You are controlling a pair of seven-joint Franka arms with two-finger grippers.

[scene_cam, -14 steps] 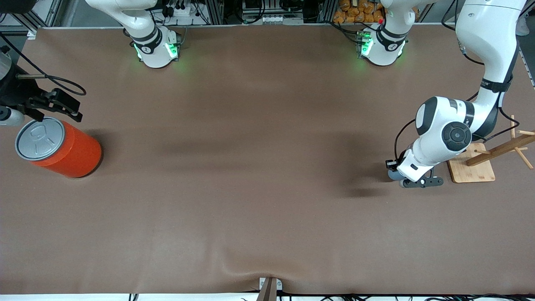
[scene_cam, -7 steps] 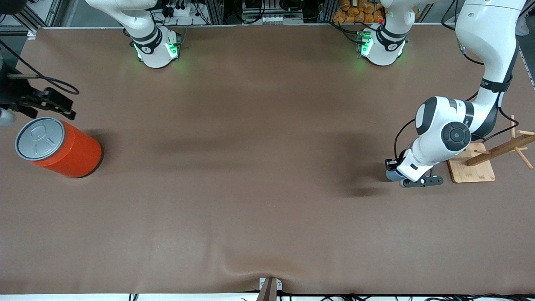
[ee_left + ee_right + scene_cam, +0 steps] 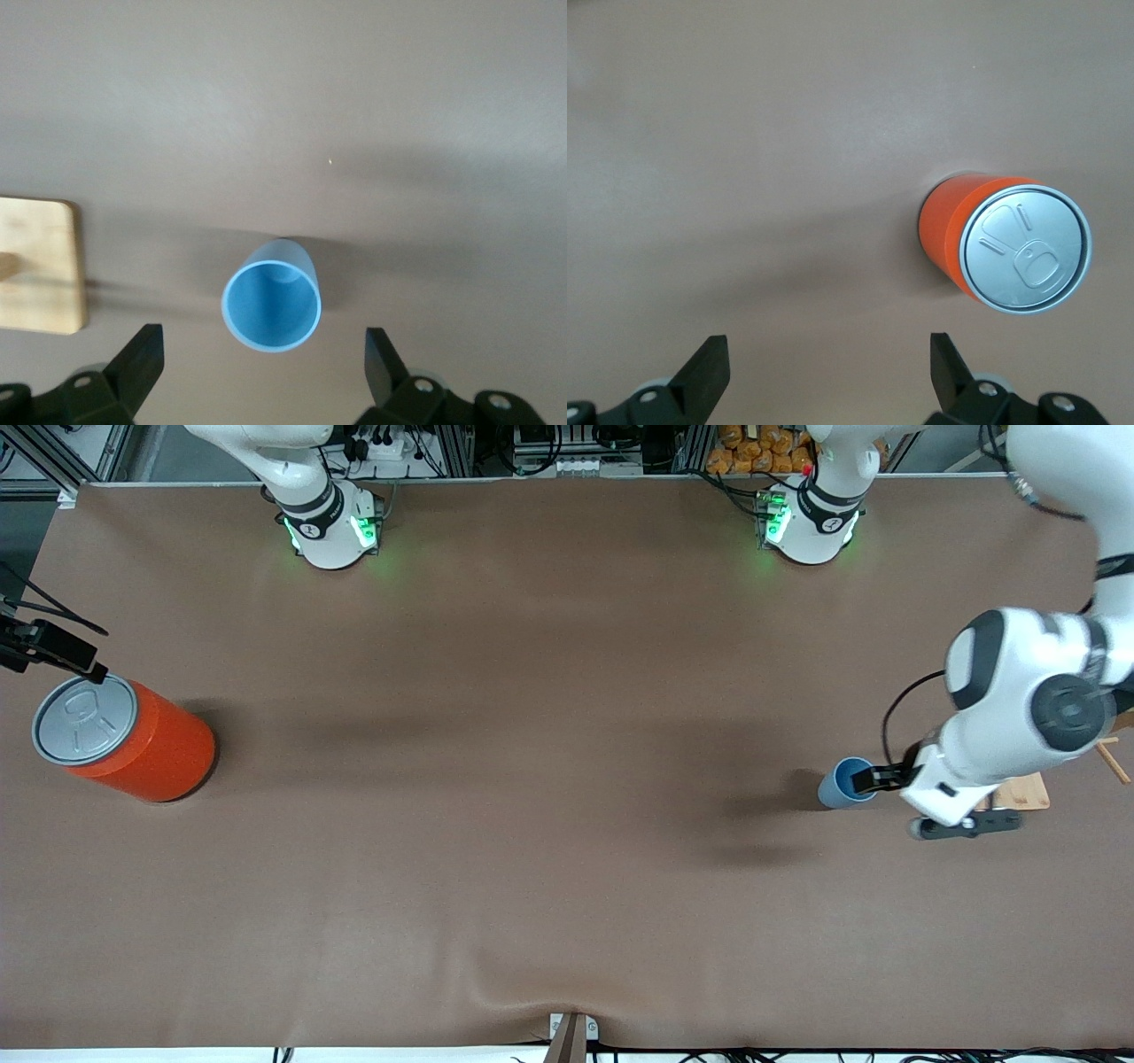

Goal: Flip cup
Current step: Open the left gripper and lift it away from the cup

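Note:
The light-blue cup (image 3: 848,781) stands upright on the table, mouth up, near the left arm's end. In the left wrist view the cup (image 3: 271,305) shows its darker blue inside. My left gripper (image 3: 873,780) is up in the air beside the cup, toward the wooden stand. It is open and empty (image 3: 263,372), with the cup well below the fingertips (image 3: 142,359). My right gripper (image 3: 81,662) is at the right arm's end of the table, high up in the air. It is open and empty (image 3: 828,372).
A large orange can (image 3: 124,731) with a grey pull-tab lid stands at the right arm's end and shows in the right wrist view (image 3: 1010,252). A wooden stand's base (image 3: 1023,790) lies beside the cup under the left arm, and shows in the left wrist view (image 3: 35,266).
My left gripper has let go of the cup, risen and drawn back toward the left arm's end; the cup now stands uncovered. My right gripper has moved farther toward the table's end.

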